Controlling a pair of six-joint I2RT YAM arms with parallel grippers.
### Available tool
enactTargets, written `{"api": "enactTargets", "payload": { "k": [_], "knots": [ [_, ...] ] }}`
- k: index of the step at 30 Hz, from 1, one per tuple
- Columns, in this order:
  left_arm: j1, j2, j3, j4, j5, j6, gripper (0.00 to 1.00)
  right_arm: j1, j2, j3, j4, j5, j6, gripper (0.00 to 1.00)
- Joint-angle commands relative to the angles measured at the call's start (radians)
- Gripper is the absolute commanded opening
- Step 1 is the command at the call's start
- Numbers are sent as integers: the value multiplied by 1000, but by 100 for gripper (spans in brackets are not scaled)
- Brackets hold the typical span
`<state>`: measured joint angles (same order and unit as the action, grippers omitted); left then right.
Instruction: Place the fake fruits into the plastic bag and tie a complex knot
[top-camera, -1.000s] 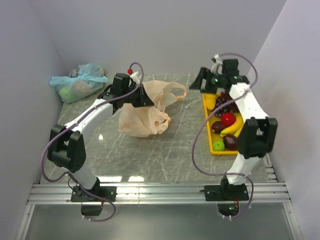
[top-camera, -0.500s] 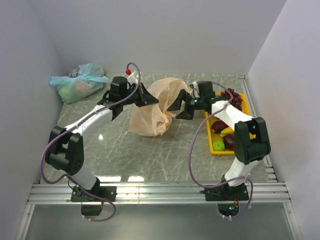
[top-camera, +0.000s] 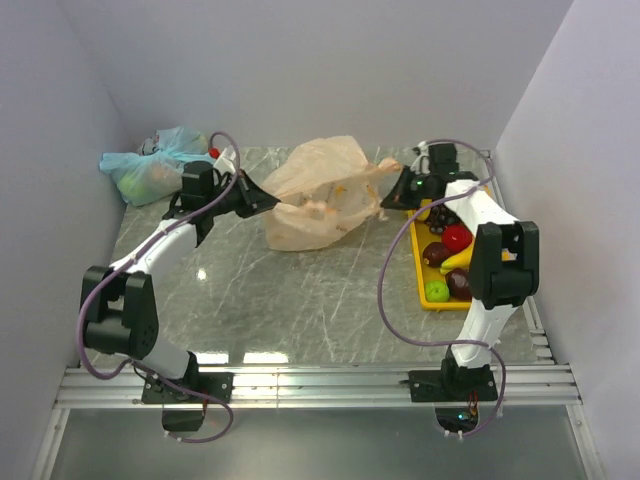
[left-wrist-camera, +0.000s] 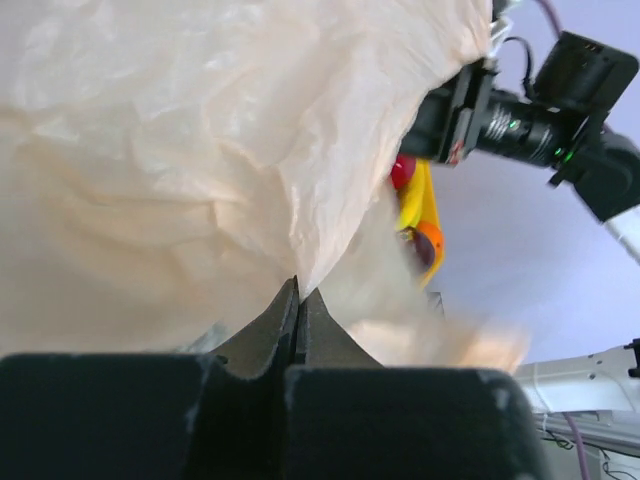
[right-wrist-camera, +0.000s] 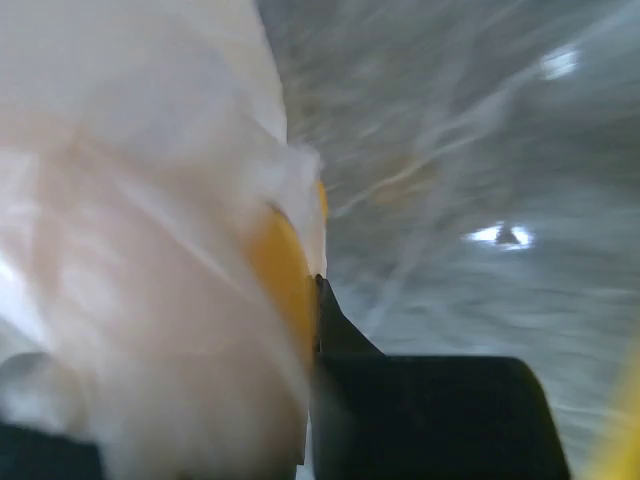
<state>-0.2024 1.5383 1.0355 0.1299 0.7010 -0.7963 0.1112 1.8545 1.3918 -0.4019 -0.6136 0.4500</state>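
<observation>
Stretching wide between the two arms now: the plastic bag (top-camera: 320, 190), upper middle of the top view, above the worktop (top-camera: 300, 290).

A second ago it sat crumpled nearer the middle, and the right pincer (top-camera: 393, 197) stood open over the far end of the yellow tray (top-camera: 421, 285). That pincer has since swung across and clamped fully shut on the bag's right edge. The left pincer (top-camera: 252, 197), also fully shut on film, has drawn back toward the upper left.

Reading: the bag is being spread open, but both arms are now occupied. The fake fruits (top-camera: 455, 240) all appear to lie in the tray at right, so loading has not begun.

View differences:
- Left wrist: shows jaws pressed flat together at the film, with red, yellow and orange fruit glimpsed past the bag.
- Right wrist: motion-smeared, showing film against a dark finger, a yellow print and the grey worktop.
- Top view: the only one showing the pale blue-green bag (top-camera: 150, 170), well apart at upper left.
</observation>
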Motion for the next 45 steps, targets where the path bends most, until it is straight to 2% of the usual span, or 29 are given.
{"api": "enactTargets", "payload": {
  "k": [1,3,7,9,13,17,19,23,24,26,31,32,36,40,45],
  "knots": [
    [27,-87,-26,-13,81,81,0,-51,-34,88,-121,77,-218,0],
    [24,-83,-40,0,84,68,0,-29,-11,128,-187,32,-263,0],
    [12,-35,-5,11,78,23,0,103,8,233,-287,-6,-365,0],
    [8,-21,18,-1,87,28,0,136,-5,245,-317,21,-416,11],
    [6,-47,2,13,77,40,0,145,-44,254,-325,90,-438,50],
    [6,-67,-38,36,75,37,0,124,-96,269,-362,141,-493,61],
    [5,-67,-51,39,72,31,0,96,-116,282,-397,129,-525,78],
    [1,-69,-55,60,57,0,0,1,-173,305,-465,29,-557,79],
    [1,-69,-55,62,54,-6,0,-22,-181,308,-491,5,-569,84],
    [-5,-67,-58,63,48,-9,0,-91,-198,319,-518,-26,-580,85],
    [-14,-60,-60,77,35,-20,0,-194,-186,332,-489,184,-625,86],
    [-14,-58,-58,76,32,-20,0,-209,-149,351,-488,243,-634,86],
    [-17,-41,-43,70,31,-15,0,-219,-39,456,-473,307,-637,86],
    [-20,-21,-25,60,28,-6,0,-217,83,584,-466,319,-594,86],
    [-22,11,8,56,25,0,0,-208,213,654,-469,311,-562,86]
  ]
}}
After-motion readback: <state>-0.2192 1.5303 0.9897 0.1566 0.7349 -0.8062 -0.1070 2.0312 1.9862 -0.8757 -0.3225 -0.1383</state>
